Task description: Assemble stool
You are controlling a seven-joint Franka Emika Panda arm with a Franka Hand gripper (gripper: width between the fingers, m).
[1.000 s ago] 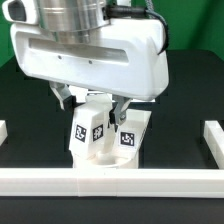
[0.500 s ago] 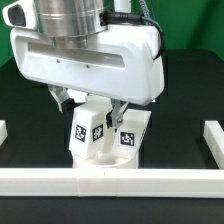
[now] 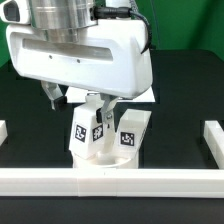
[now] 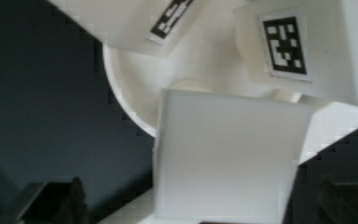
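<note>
The stool's round white seat [image 3: 96,160] lies against the front rail, with white tagged legs standing on it. One leg [image 3: 86,128] stands toward the exterior view's left, another [image 3: 131,131] to its right. My gripper [image 3: 80,103] hangs open just above the left leg, one finger [image 3: 57,97] left of it and the other between the two legs. In the wrist view a plain white leg face [image 4: 229,150] fills the gap between the dark fingers [image 4: 51,203] of the gripper [image 4: 202,208], without touching them. The seat [image 4: 131,95] curves behind it.
White border rails frame the black table: a long one along the front [image 3: 110,182], short ends at the exterior view's left [image 3: 3,131] and right [image 3: 214,136]. The big white hand housing [image 3: 85,55] hides the area behind the stool.
The hand has shifted toward the exterior view's left, so the right leg and its tag now show fully. The jaws stayed wide apart.
</note>
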